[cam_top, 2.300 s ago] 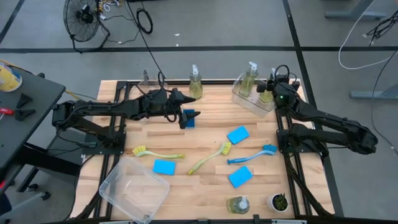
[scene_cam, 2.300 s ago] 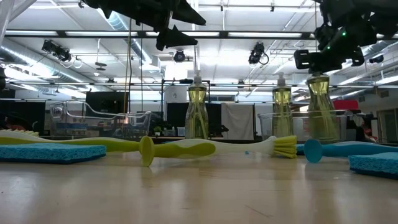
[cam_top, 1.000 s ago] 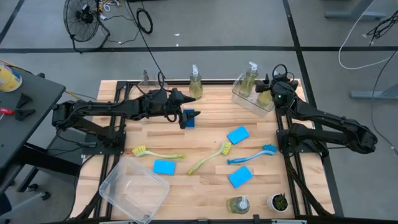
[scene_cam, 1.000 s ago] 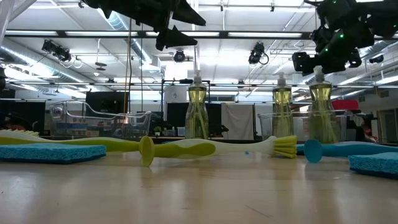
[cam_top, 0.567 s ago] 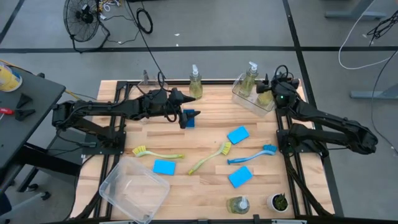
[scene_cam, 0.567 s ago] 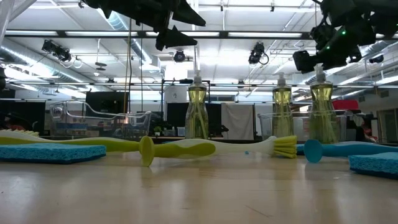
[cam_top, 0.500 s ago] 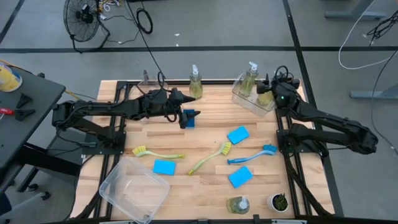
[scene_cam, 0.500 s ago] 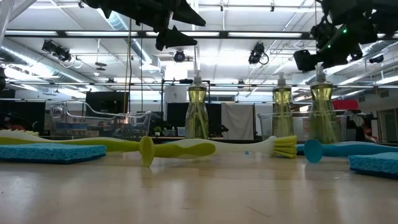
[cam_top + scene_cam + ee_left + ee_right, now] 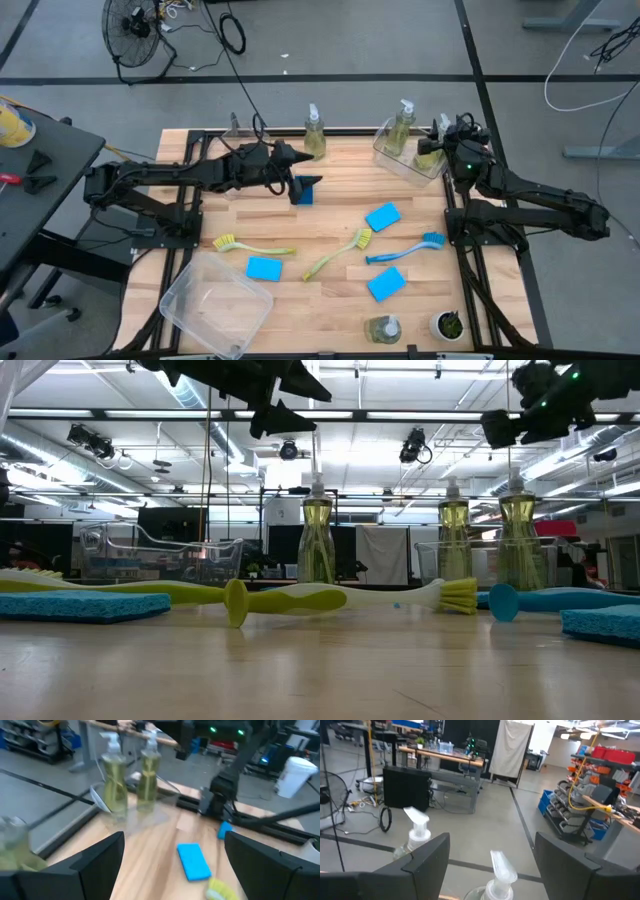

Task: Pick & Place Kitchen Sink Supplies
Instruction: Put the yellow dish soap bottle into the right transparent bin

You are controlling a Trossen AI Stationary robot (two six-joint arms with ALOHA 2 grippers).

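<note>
Two soap bottles (image 9: 402, 127) stand in the clear bin (image 9: 385, 152) at the table's far right corner; brushes (image 9: 337, 253), sponges (image 9: 382, 217) and two more bottles lie loose, so most remains. Right end effector (image 9: 444, 128) hovers empty over that bin, fingers apart; left end effector (image 9: 310, 183) waits mid-table, also apart.

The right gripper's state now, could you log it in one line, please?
right gripper: open, empty | above soap bottle in clear bin

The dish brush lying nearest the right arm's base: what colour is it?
Blue, handle and head alike: the dish brush shows best in the high view.
</note>
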